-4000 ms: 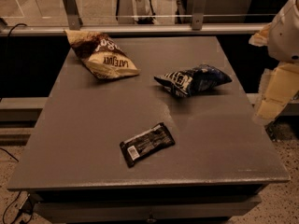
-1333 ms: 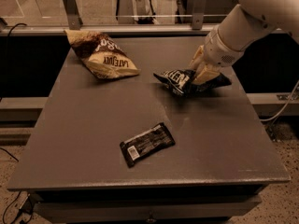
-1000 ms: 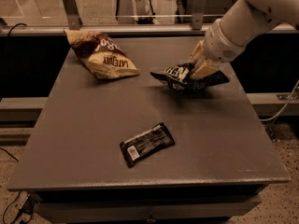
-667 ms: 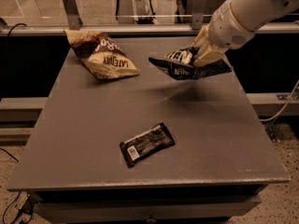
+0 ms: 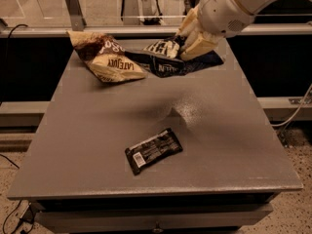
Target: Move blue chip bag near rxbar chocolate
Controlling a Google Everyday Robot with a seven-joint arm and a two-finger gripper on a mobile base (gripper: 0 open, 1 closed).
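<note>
Fingers (image 5: 199,44) of the cream two-finger gripper (image 5: 188,39) are clamped on the crumpled navy-blue foil chip bag (image 5: 165,61), which hangs above the grey table (image 5: 234,145), well beyond the small flat black chocolate bar wrapper (image 5: 153,150).
Risks, as judged: the pinch takes the crumpled middle only, so the slick foil could slip out in transit. The bag's free tip, close to the tan-and-brown snack bag (image 5: 109,60) beyond and left of the bar, could snag it. A low descent could shove the bar.

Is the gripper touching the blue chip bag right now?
Touching. The camera view shows the gripper over the table's far side, clamped on the blue chip bag, held off the surface.
</note>
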